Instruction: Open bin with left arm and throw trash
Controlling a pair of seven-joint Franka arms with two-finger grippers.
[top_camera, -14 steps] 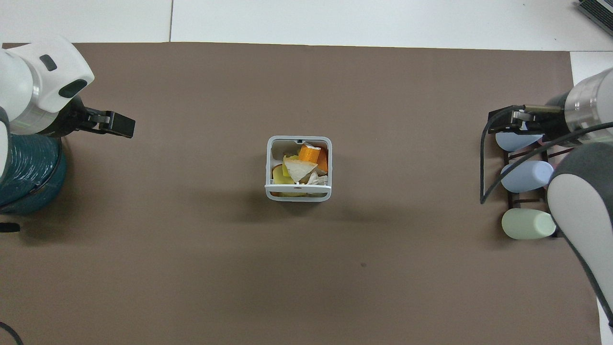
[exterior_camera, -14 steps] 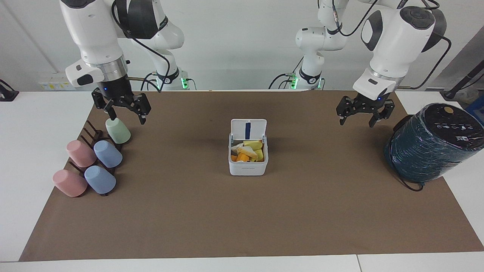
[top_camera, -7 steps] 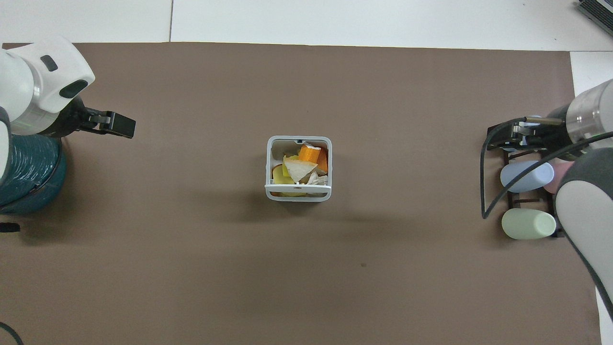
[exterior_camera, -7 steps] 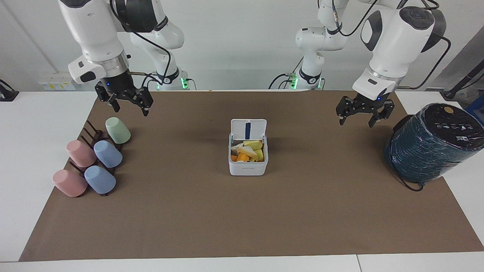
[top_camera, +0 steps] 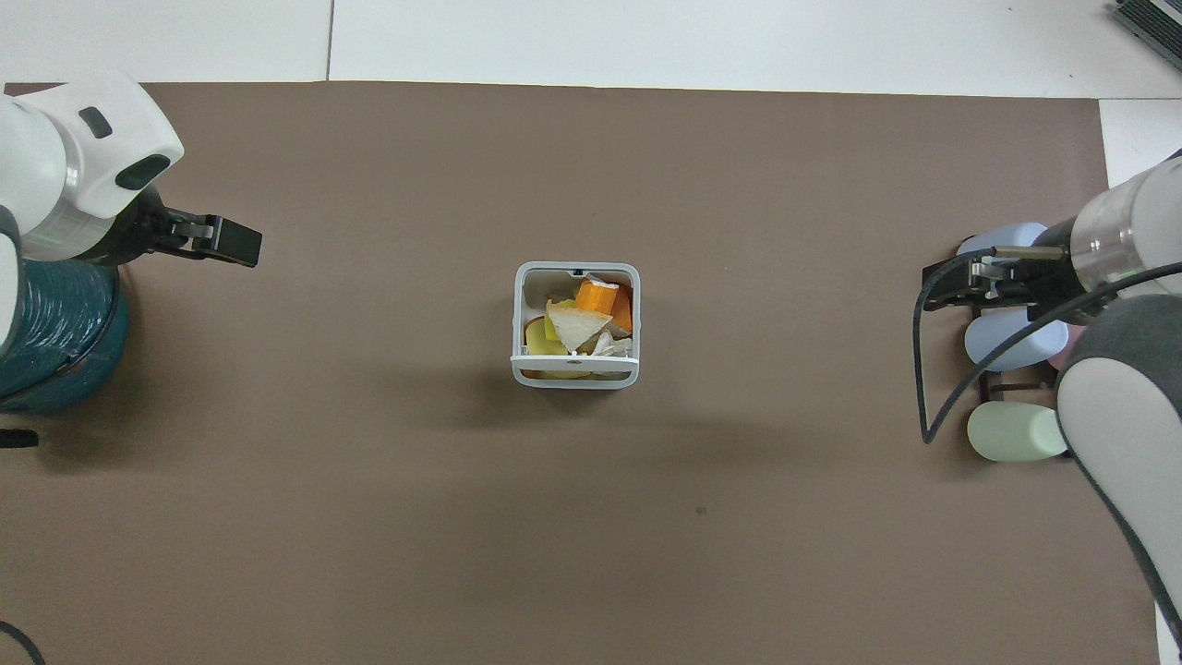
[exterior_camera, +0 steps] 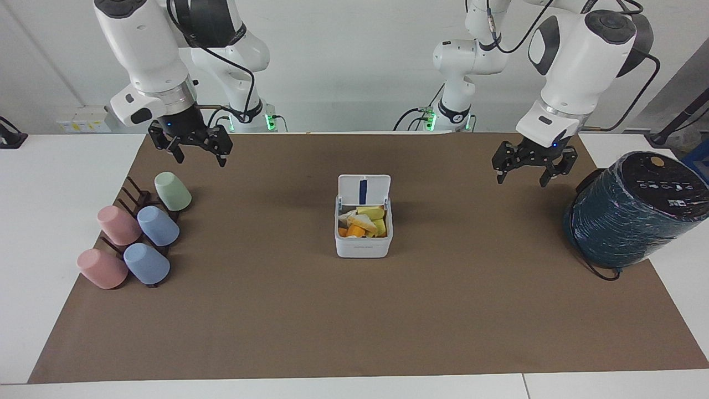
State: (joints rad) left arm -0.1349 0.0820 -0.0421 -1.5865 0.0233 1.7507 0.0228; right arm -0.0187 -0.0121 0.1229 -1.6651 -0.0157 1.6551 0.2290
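Left gripper (exterior_camera: 525, 168): hanging in the air with fingers spread and nothing between them, over bare brown mat (exterior_camera: 354, 332), at about 2 o'clock from the bin (exterior_camera: 363, 244) in the facing view. Waiting there, well apart from the bin, probably because the lid needs no more help. Right gripper (exterior_camera: 195, 151): also spread and empty, up over the mat edge near the green cup (exterior_camera: 173, 191), at about 10 o'clock from the bin.

In the middle of the mat, the bin, with lid (exterior_camera: 364, 190) standing upright on the hinge, toward the robots, blue strip showing. Inside, the trash (exterior_camera: 363, 221): white wad, cream wedge, orange and yellow pieces, all below the rim. Seems done, judging from this; no scrap visible on the mat.

Toward the right arm's end, pink and blue cups (exterior_camera: 130, 244) on a dark rack (exterior_camera: 133, 194). Toward the left arm's end, a teal cylinder (exterior_camera: 631, 213), upright.
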